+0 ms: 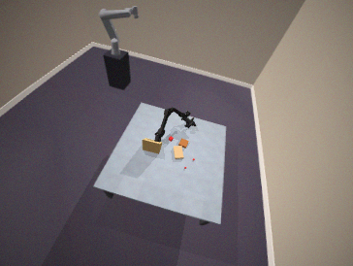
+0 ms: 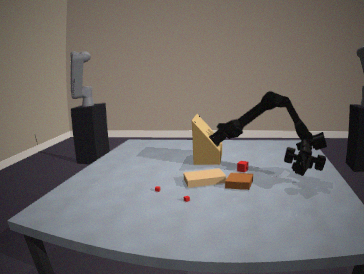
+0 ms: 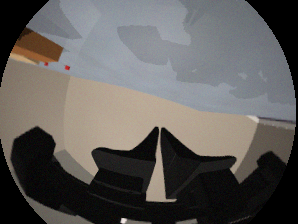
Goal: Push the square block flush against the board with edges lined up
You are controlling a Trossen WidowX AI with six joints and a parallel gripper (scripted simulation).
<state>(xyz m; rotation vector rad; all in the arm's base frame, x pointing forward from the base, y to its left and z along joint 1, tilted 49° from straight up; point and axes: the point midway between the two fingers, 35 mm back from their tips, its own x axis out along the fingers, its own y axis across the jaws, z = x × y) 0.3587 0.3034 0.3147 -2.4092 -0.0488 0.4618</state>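
Observation:
The square block, orange-brown (image 1: 183, 143) (image 2: 239, 181) (image 3: 47, 49), lies flat on the table at one end of the pale tan board (image 1: 178, 152) (image 2: 204, 178). In the top and exterior views their facing edges look very close or touching, with the block turned slightly relative to the board. Whether a whole side touches or any edges are even, I cannot tell. My gripper (image 1: 194, 125) (image 2: 300, 171) (image 3: 159, 129) is shut and empty, its fingertips together. It hangs above the table, well to the right of the block in the exterior view, apart from both parts.
A larger red cube (image 1: 171, 139) (image 2: 242, 166) lies near the block, on the arm-base side. Two small red cubes lie beyond the board, one (image 1: 193, 159) (image 2: 186, 199) and another (image 1: 184, 168) (image 2: 157, 189). A tall tan wedge (image 1: 152, 146) (image 2: 206, 152) stands by the arm's base.

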